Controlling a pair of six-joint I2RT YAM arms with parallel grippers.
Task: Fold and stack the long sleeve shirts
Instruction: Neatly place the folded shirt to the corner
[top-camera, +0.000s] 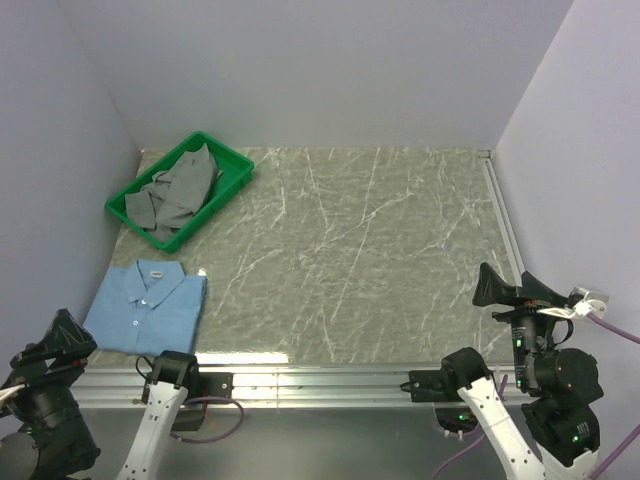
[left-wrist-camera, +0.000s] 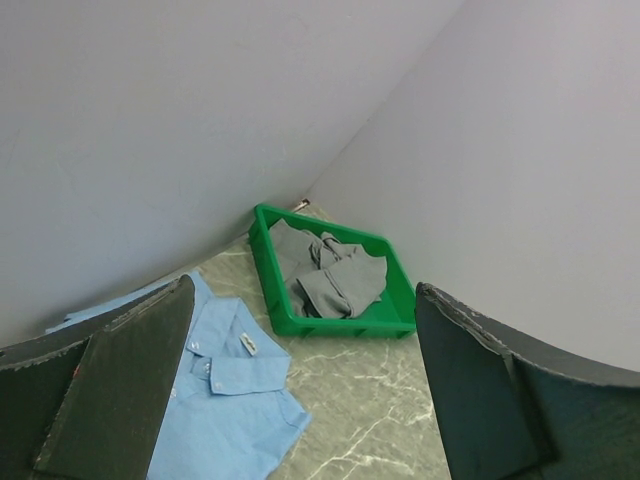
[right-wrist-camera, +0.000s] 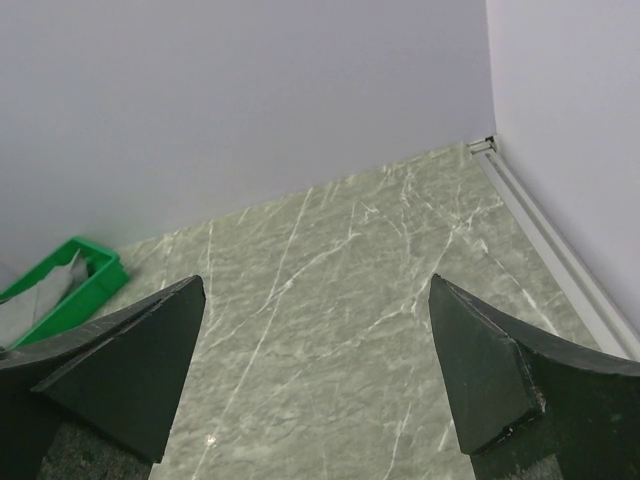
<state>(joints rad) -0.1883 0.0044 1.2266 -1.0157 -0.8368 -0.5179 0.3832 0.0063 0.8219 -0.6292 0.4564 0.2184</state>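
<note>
A light blue long sleeve shirt (top-camera: 146, 305) lies folded flat at the near left of the table, collar toward the back; it also shows in the left wrist view (left-wrist-camera: 225, 400). A grey garment (top-camera: 178, 190) lies crumpled in the green tray (top-camera: 232, 186), also seen in the left wrist view (left-wrist-camera: 335, 280). My left gripper (top-camera: 62, 340) is open and empty, raised at the near left beside the shirt. My right gripper (top-camera: 515, 287) is open and empty, raised at the near right over bare table.
The green tray (left-wrist-camera: 330, 325) stands at the back left by the left wall. White walls close the left, back and right. A metal rail (top-camera: 300, 380) runs along the near edge and another (right-wrist-camera: 545, 235) along the right side.
</note>
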